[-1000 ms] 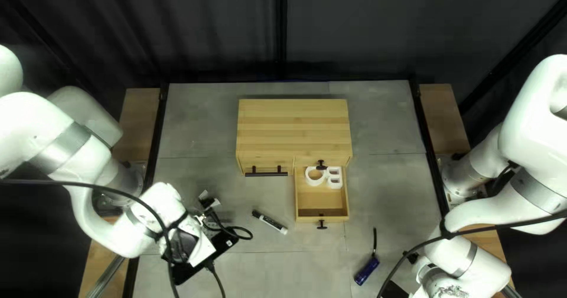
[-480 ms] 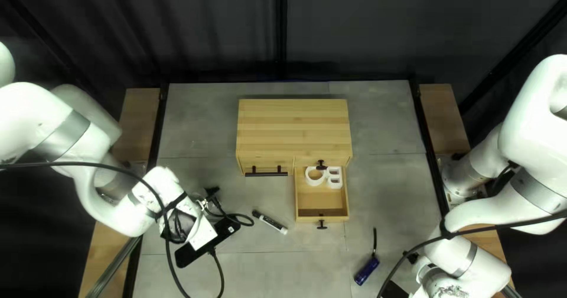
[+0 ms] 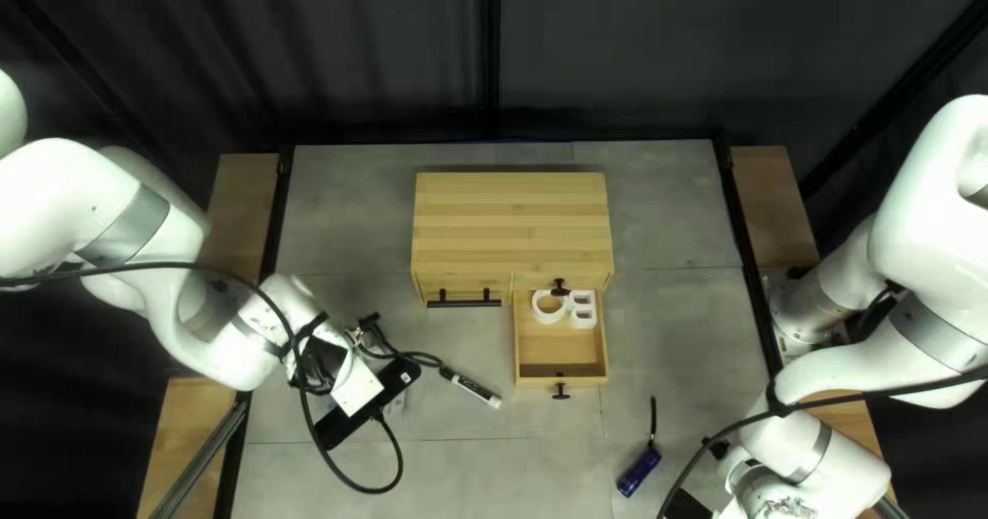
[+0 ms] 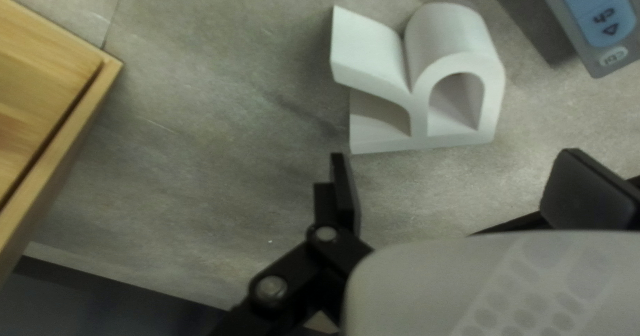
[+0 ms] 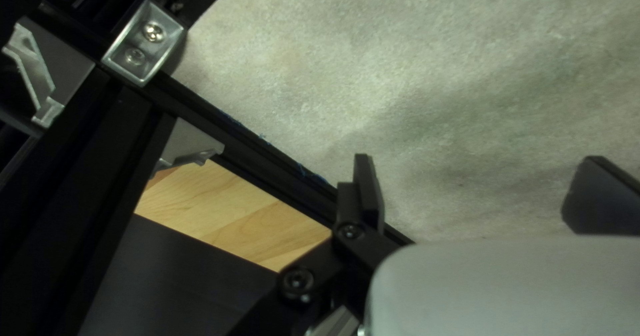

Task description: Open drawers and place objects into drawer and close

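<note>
Left hand [image 3: 355,383] gapes near a white letter [image 4: 448,43], grey device [image 4: 603,13] cut off

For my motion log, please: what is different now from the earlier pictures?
My left arm has moved toward the top left view's top and slightly right, its black cable shifting along. Its gripper is open now; whether it let anything go, I cannot tell. My right arm, the open drawer, the white pieces in it and the marker stayed put.
</note>
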Robot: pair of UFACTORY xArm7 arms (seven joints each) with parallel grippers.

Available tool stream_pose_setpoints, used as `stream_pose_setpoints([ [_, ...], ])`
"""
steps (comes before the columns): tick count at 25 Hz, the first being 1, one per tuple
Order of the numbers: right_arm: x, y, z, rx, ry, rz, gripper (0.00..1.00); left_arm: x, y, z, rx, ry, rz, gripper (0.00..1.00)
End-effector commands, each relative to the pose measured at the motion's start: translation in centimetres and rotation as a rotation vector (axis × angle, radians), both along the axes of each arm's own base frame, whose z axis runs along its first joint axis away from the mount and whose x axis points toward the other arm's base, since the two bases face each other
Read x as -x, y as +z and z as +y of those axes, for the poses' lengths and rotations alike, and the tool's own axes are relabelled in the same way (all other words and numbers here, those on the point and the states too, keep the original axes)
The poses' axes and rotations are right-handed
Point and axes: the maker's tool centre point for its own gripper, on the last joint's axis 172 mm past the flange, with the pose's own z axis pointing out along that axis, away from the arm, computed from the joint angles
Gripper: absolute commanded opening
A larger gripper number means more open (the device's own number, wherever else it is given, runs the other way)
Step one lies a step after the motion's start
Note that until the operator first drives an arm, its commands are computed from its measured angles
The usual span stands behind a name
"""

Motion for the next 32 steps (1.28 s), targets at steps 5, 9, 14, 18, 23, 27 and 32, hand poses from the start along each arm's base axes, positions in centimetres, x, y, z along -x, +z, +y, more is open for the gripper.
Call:
stream_pose_setpoints([
  [5, 0.0, 0.0, 0.0, 0.0, 0.0, 0.0, 1.0, -0.2, -0.8, -0.1, 0.024, 0.029, -0.007, 1.0],
  [9, 0.0, 0.0, 0.0, 0.0, 0.0, 0.0, 1.0, 0.3, -0.9, 0.0, 0.041, 0.047, -0.007, 1.0],
  [14, 0.0, 0.0, 0.0, 0.0, 0.0, 0.0, 1.0, 0.5, -0.9, 0.1, 0.05, 0.073, -0.01, 1.0],
  [18, 0.0, 0.0, 0.0, 0.0, 0.0, 0.0, 1.0, 0.3, -1.2, -0.2, 0.057, 0.088, -0.011, 1.0],
  [23, 0.0, 0.0, 0.0, 0.0, 0.0, 0.0, 1.0, 0.3, -1.8, -0.4, 0.062, 0.104, -0.009, 1.0],
  [27, 0.0, 0.0, 0.0, 0.0, 0.0, 0.0, 1.0, 0.3, -1.7, -0.3, 0.058, 0.114, -0.013, 0.8],
  [32, 0.0, 0.0, 0.0, 0.0, 0.0, 0.0, 1.0, 0.0, -1.7, -0.2, 0.049, 0.117, -0.018, 0.0],
])
